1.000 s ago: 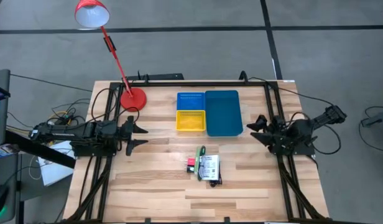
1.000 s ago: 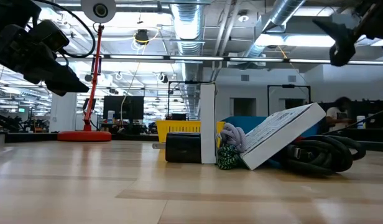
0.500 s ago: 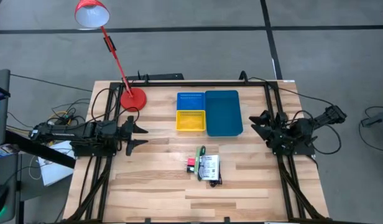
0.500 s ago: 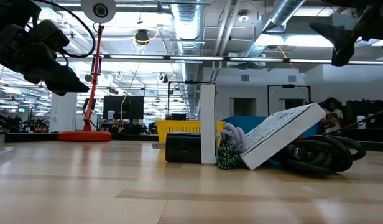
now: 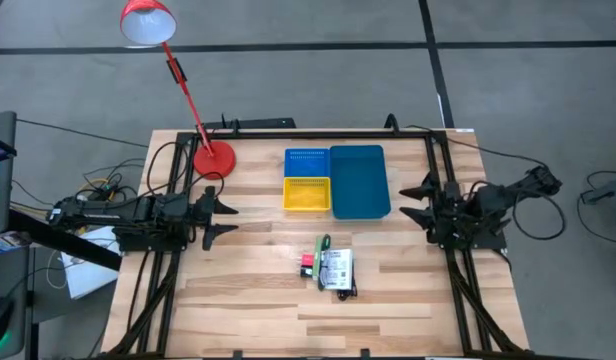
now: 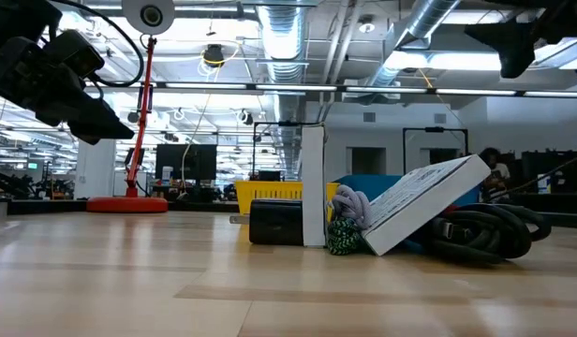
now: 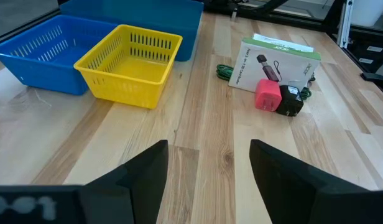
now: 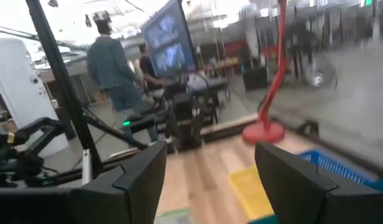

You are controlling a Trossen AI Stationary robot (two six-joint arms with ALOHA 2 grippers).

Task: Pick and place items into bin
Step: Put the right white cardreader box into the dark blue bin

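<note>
The items lie in one small heap on the pale wooden plank table [image 5: 248,300], toward its near middle. There is a white flat cardboard box with black print [image 5: 337,268], a small red-pink plastic block [image 7: 268,95] touching a black cube-shaped plug [image 7: 290,104], a thin green cord [image 7: 224,71] at the box's edge, and thick black rubber cables [image 6: 485,234] coiled just beside it. In the low view the box leans tilted on the cables.

Behind the heap, well apart from it, stand three bins side by side: a deep solid blue plastic bin [image 5: 360,181], a small yellow slotted plastic basket [image 5: 307,194] and a blue slotted plastic basket [image 5: 307,161] touching each other. A red desk lamp with a round base [image 5: 213,158] stands at the far left corner.

The left gripper [image 5: 220,216] hangs over the left table edge, its fingers about half open and holding nothing. The right gripper [image 5: 422,200] waits at the right edge near the deep bin, also about half open and empty. People stand in the room beyond.
</note>
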